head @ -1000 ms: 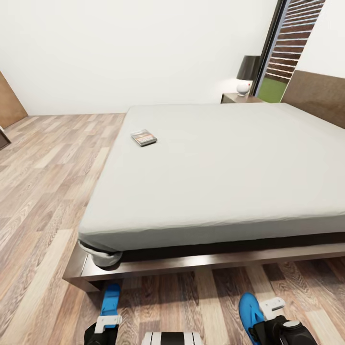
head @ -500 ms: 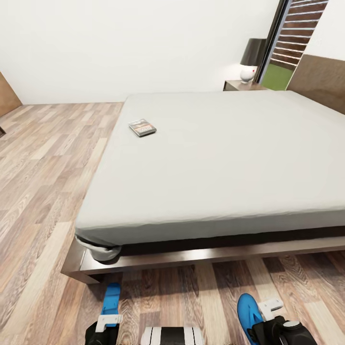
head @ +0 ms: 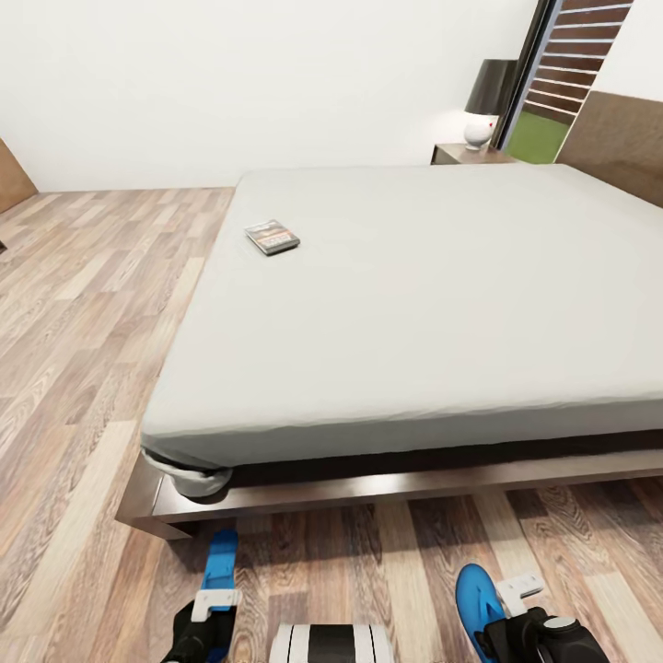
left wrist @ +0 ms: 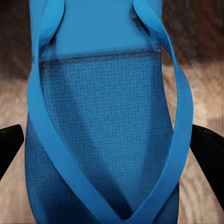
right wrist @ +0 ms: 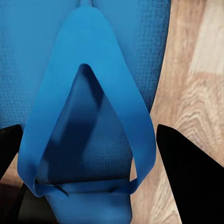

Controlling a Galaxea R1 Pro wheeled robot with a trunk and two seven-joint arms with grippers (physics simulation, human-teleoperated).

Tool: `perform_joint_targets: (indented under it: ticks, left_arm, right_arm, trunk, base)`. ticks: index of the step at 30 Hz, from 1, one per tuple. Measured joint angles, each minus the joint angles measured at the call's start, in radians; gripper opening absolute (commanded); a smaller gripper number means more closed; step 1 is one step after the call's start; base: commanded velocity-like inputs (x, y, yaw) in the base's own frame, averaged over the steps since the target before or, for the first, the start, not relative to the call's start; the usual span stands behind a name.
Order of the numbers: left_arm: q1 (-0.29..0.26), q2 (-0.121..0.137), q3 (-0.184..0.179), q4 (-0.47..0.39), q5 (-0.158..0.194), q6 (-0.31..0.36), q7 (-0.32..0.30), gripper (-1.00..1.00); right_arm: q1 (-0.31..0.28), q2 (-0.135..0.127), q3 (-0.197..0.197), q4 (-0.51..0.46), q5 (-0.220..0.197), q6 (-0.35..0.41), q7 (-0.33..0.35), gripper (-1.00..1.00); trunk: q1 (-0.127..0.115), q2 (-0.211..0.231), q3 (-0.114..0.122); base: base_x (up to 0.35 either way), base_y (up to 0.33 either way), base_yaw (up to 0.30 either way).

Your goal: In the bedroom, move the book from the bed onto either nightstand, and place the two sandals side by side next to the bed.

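Nearest, at the foot of the bed, each arm has a blue sandal between its jaws: the left gripper (head: 214, 603) is over the left sandal (head: 219, 562), the right gripper (head: 517, 589) over the right sandal (head: 479, 597). In the wrist views the left sandal (left wrist: 109, 116) and the right sandal (right wrist: 88, 107) sit between dark fingertips (left wrist: 9, 147) (right wrist: 186, 172) that stand just off their edges, yet both are held. The two sandals are well apart above the plank floor (head: 83, 368), each near the bed frame (head: 387, 488). The step in hand looks like the sandal placing; next, one sandal must come over beside the other, lined up the same way. Farther off, the book (head: 273, 237) lies flat on the mattress (head: 414, 295) near its left edge, not yet moved. Beyond, the nightstand (head: 470, 154) with its lamp (head: 486, 101) stands at the far corner by the headboard (head: 612, 143), so the book calls for a drive round the bed.
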Motion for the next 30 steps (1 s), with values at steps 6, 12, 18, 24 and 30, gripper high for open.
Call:
perform_joint_targets:
  ticks: [6,12,18,24,30]
  left_arm:
    - [0.000,0.000,0.000,-0.022,0.000,-0.001,0.000,-1.00]
    - [-0.010,-0.001,0.000,-0.034,-0.001,-0.001,-0.001,-1.00]
    - [-0.023,-0.003,0.001,-0.036,-0.001,-0.001,-0.001,-1.00]
    - [-0.030,-0.006,0.001,-0.036,-0.001,-0.001,-0.001,-1.00]
    - [-0.031,-0.007,0.000,-0.036,-0.001,-0.001,-0.001,-1.00]
  right_arm:
    - [0.000,0.000,0.000,0.000,0.000,0.000,0.000,-1.00]
    - [0.000,0.000,0.000,0.000,0.000,0.000,0.000,-1.00]
    - [0.000,-0.001,0.019,-0.001,-0.001,0.000,0.000,-1.00]
    - [0.000,-0.005,0.020,-0.005,0.000,-0.001,0.001,-1.00]
    - [0.000,-0.010,0.014,-0.072,-0.008,0.000,0.030,-1.00]
  trunk:
    - [0.000,0.000,0.000]
    - [0.001,0.000,-0.008]
    - [0.002,-0.001,-0.019]
    - [0.002,-0.001,-0.019]
    - [0.002,-0.001,-0.019]
  base:
    - [0.000,0.000,0.000]
    - [0.000,0.000,0.000]
    - [0.000,0.000,0.000]
    - [0.000,0.000,0.000]
    - [0.000,0.000,0.000]
